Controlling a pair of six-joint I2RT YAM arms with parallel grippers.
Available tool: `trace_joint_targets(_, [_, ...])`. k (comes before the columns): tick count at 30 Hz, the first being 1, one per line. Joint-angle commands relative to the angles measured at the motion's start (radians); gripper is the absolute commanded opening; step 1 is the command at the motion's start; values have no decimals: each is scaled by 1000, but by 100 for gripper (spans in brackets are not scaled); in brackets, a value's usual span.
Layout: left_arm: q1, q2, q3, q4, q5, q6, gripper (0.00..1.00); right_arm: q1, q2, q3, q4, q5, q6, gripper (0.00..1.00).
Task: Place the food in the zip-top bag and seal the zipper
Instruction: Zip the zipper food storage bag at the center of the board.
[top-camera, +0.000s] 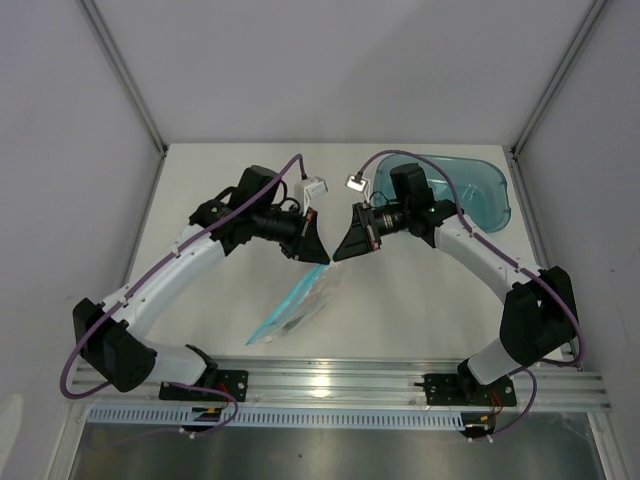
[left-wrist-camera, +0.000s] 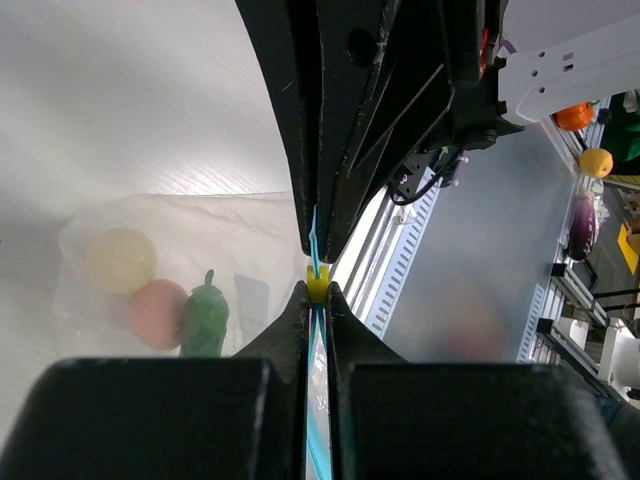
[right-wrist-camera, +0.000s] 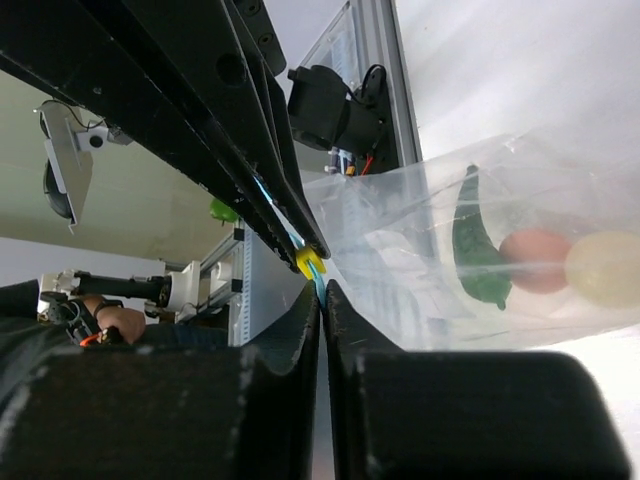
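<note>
With left gripper (top-camera: 312, 244) and right gripper (top-camera: 351, 239) both clamped on the zipper (left-wrist-camera: 313, 236) and the food (right-wrist-camera: 536, 262) inside the zip-top bag (top-camera: 295, 310), I'd keep the strip taut and slide steadily.

The bag (right-wrist-camera: 400, 290) is clear, its zipper (top-camera: 285, 308) light blue with a yellow slider (right-wrist-camera: 310, 262). Inside lie a dark green piece (right-wrist-camera: 478, 255), a peach-pink piece (right-wrist-camera: 535, 262) and a cream piece (right-wrist-camera: 605, 268). The far-right tub (top-camera: 485, 195) is translucent teal.
</note>
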Motion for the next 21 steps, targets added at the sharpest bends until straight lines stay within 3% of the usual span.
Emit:
trace_joint_targets(1, [4, -13, 29, 4, 26, 5, 1, 5, 19, 51, 4, 19, 5, 4])
trace_joint_targets(3, [5, -12, 30, 1, 22, 6, 1, 4, 14, 50, -10, 42, 5, 0])
trace_joint_targets(10, [4, -13, 32, -11, -3, 8, 1, -18, -56, -1, 28, 290, 42, 0])
trace_joint_targets(21, [4, -29, 30, -42, -33, 14, 1, -52, -156, -53, 65, 418, 65, 0])
